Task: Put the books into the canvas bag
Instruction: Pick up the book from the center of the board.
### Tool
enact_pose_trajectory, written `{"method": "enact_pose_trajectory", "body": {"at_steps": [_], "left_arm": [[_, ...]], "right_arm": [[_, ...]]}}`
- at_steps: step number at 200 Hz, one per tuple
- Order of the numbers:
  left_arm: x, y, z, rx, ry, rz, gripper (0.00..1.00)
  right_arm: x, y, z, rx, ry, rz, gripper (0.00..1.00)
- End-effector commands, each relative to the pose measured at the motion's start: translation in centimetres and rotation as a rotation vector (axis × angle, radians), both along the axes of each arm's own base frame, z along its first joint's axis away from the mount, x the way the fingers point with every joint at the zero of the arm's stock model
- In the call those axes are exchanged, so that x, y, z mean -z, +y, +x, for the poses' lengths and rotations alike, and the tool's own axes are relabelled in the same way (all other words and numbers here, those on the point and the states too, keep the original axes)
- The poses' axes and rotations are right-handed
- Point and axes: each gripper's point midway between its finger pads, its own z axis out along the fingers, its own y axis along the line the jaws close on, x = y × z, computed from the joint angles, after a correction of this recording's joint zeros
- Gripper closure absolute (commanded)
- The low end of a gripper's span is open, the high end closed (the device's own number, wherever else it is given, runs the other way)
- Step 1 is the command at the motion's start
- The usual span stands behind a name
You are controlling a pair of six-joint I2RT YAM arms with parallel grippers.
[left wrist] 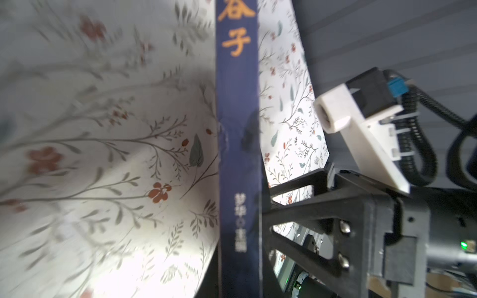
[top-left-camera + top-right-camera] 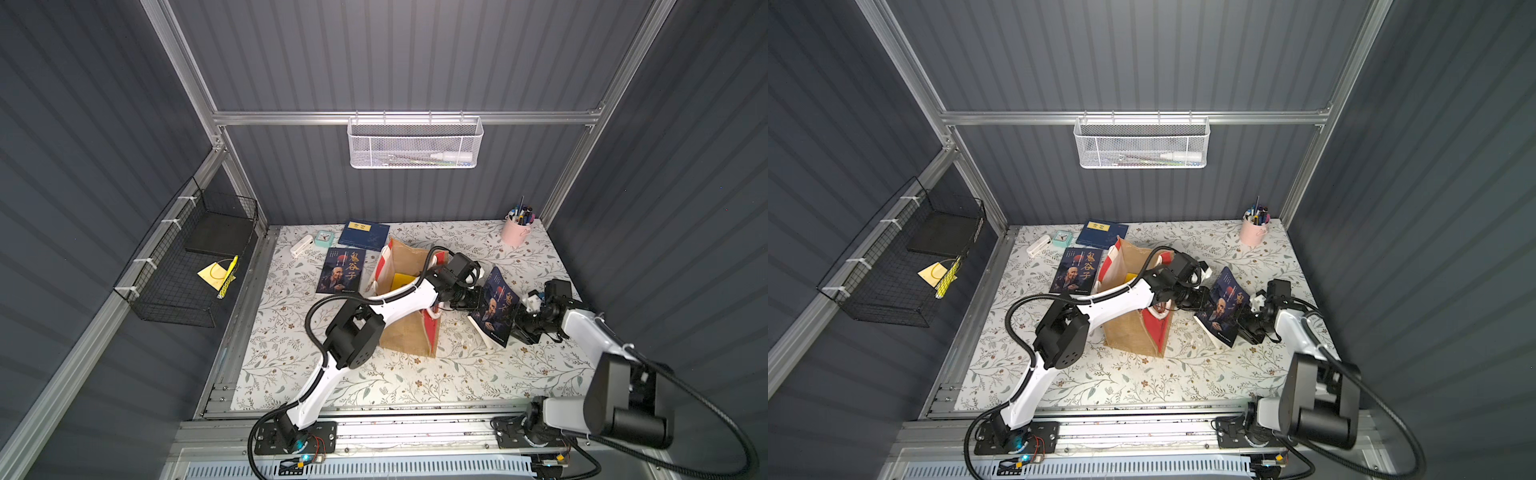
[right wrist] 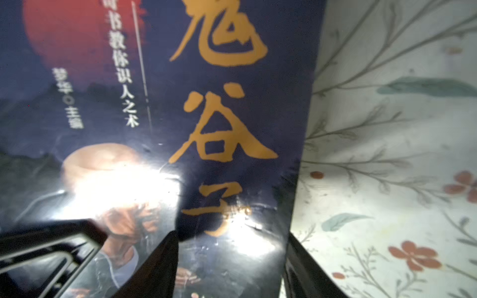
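Observation:
The canvas bag (image 2: 405, 336) (image 2: 1129, 338) stands open mid-table with something yellow (image 2: 405, 279) inside. Right of it a dark portrait book (image 2: 496, 307) (image 2: 1223, 307) is propped up at a tilt. My left gripper (image 2: 478, 301) (image 2: 1204, 301) reaches over the bag and is shut on the book's spine (image 1: 237, 154). My right gripper (image 2: 525, 322) (image 2: 1250, 322) stands open at the book's right edge, with the cover (image 3: 206, 129) lying across the gap between its fingers (image 3: 154, 263). A second portrait book (image 2: 341, 271) and a navy book (image 2: 364, 235) lie flat left of the bag.
A mint clock (image 2: 324, 237) and a small white device (image 2: 301, 245) sit at the back left. A pink pen cup (image 2: 516, 230) stands at the back right. A black wire basket (image 2: 187, 270) hangs on the left wall and a white mesh basket (image 2: 415, 143) on the back rail.

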Motion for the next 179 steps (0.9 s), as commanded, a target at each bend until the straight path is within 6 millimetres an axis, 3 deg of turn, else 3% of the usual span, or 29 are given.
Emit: {"method": "enact_pose_trajectory", "body": {"at_steps": [1, 27, 52, 93, 112, 114, 128, 179], "left_arm": [[-9.1, 1.3, -0.7, 0.037, -0.241, -0.074, 1.0], [-13.6, 4.5, -0.2, -0.032, -0.407, -0.077, 1.0], [-17.2, 8.2, -0.5, -0.108, -0.529, -0.091, 1.0], [-21.1, 15.2, -1.8, -0.25, -0.638, -0.105, 1.0], [-22.1, 18.5, -2.3, -0.327, -0.645, -0.114, 1.0], [-21.0, 18.8, -2.4, -0.329, -0.634, -0.094, 1.0], [-21.2, 20.9, -3.0, -0.369, -0.625, -0.11, 1.0], [-22.3, 25.1, -5.6, -0.391, -0.575, -0.255, 0.98]], "right_arm": [[-6.5, 1.4, 1.3, -0.04, -0.221, 0.006, 0.37], [-12.5, 3.5, 1.4, -0.1, -0.416, 0.02, 0.38], [-17.2, 6.5, 1.0, -0.195, -0.551, 0.049, 0.38], [-23.6, 12.2, -0.4, -0.357, -0.744, 0.165, 0.32], [-24.9, 14.0, -1.0, -0.393, -0.795, 0.216, 0.31], [-25.0, 14.2, -1.0, -0.395, -0.797, 0.22, 0.31], [-25.1, 15.2, -1.3, -0.418, -0.797, 0.24, 0.31], [-23.1, 18.9, -2.5, -0.557, -0.729, 0.258, 0.24]]}}
